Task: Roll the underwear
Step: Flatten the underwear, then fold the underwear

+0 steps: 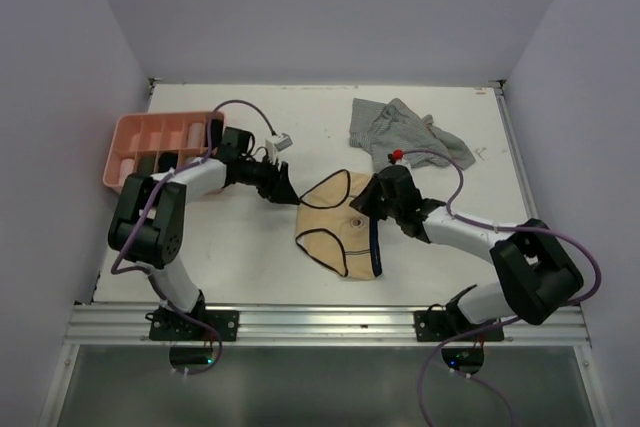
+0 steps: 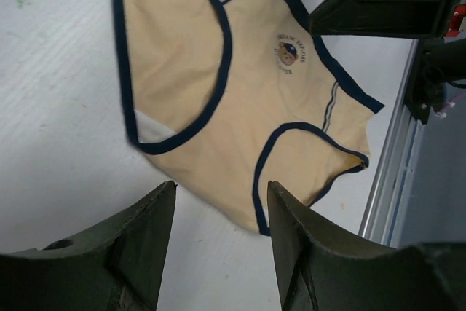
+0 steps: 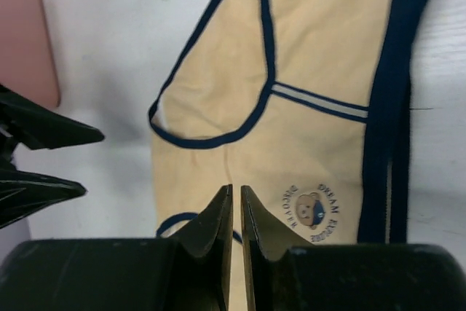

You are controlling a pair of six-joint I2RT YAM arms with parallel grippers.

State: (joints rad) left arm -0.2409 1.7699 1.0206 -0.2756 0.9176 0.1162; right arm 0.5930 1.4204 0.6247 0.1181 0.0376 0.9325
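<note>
At the near edge of the table, two robot arms are reaching inward from their bases toward the beige underwear, which is lying spread flat in the middle of the surface, its dark trim plainly outlined. The left gripper is poising at the garment's left edge, its fingers standing well apart with nothing between them. The right gripper is hanging over the garment's right half, just beside a small printed emblem. Its fingers are drawn almost together with only a sliver showing, and no cloth can be seen pinched there. By the look of it the rolling is not yet beginning: the piece is lying unfolded and the arms appear to be lining up for a first fold or turn. The next move is likely calling for the left fingers to come down low around the hem and close on thin cloth lying against the table, while the right either opens to grasp or presses to pin the fabric. Soft material like this may be prone to sliding or bunching. Farther back on the right, a grey striped garment is lying crumpled, well apart from both grippers. At the far left a pink tray is sitting, some of its compartments apparently holding small bundles.
</note>
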